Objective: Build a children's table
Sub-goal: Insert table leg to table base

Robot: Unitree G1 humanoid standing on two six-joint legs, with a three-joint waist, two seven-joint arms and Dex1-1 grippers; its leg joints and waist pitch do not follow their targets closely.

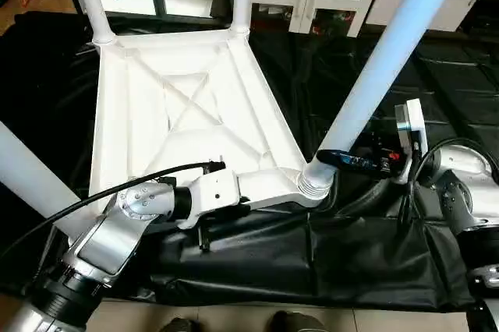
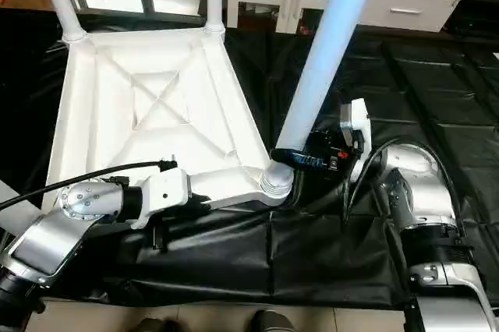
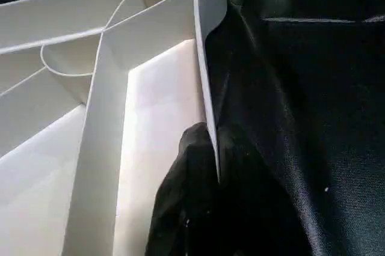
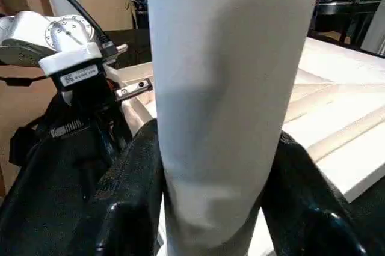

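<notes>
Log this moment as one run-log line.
left gripper: shut on table top rim | right gripper: shut on leg | leg in corner socket

No legible text; label on left wrist (image 4: pixel 79 76) unreadable.

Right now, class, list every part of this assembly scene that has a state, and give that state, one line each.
Table top: upside down, ribbed underside facing up.
Near-right leg: standing in its corner socket, leaning.
Two far legs: upright in their sockets.
Near-left leg: standing at the near-left corner.
Left gripper: shut on the top's near rim.
Right gripper: shut on the near-right leg.
</notes>
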